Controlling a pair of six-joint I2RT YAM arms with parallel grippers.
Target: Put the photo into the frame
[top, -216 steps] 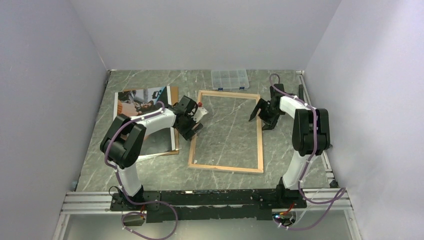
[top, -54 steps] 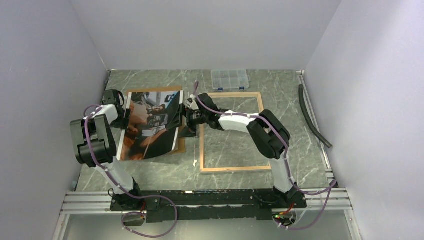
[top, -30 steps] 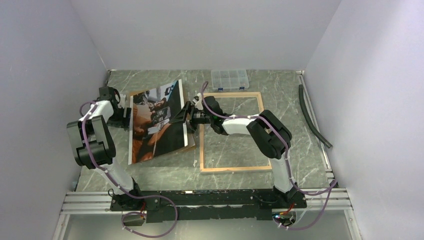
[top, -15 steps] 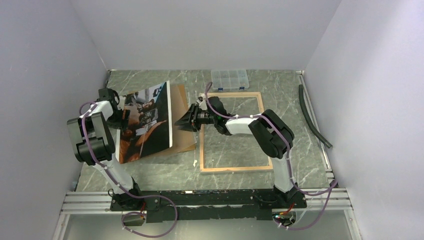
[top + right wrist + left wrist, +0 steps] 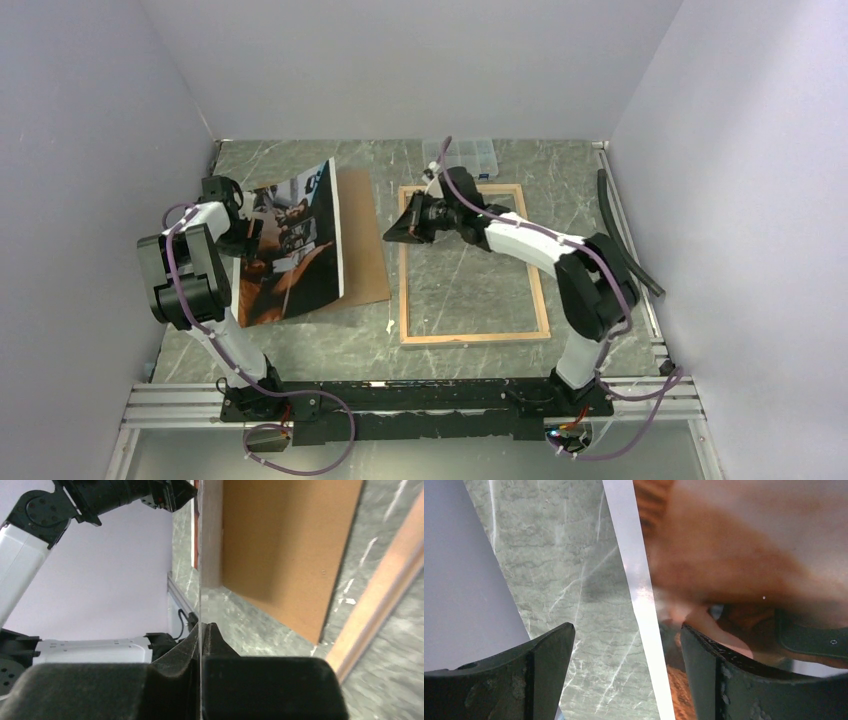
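Observation:
The photo (image 5: 290, 240) stands tilted at the left of the table, its right edge raised above the brown backing board (image 5: 365, 245). My left gripper (image 5: 245, 228) is open and straddles the photo's left edge. In the left wrist view the white margin (image 5: 639, 590) runs between the fingers of the left gripper (image 5: 626, 627). The frame (image 5: 402, 270) lies flat with its wood side up, to the right of the board. My right gripper (image 5: 388, 232) is shut and hangs over the board's right edge, apart from the photo. In the right wrist view a thin pale line runs edge-on between the tips of the right gripper (image 5: 204, 625); I cannot tell what it is.
A clear compartment box (image 5: 470, 155) sits at the back, partly behind the right arm. A black hose (image 5: 625, 230) lies along the right side. A small white scrap (image 5: 388, 325) rests near the frame's front left corner. Walls enclose the table on three sides.
The right gripper let go of the photo's raised edge, drew back to the right toward the frame and shut. The photo shifted toward the left gripper and stays tilted.

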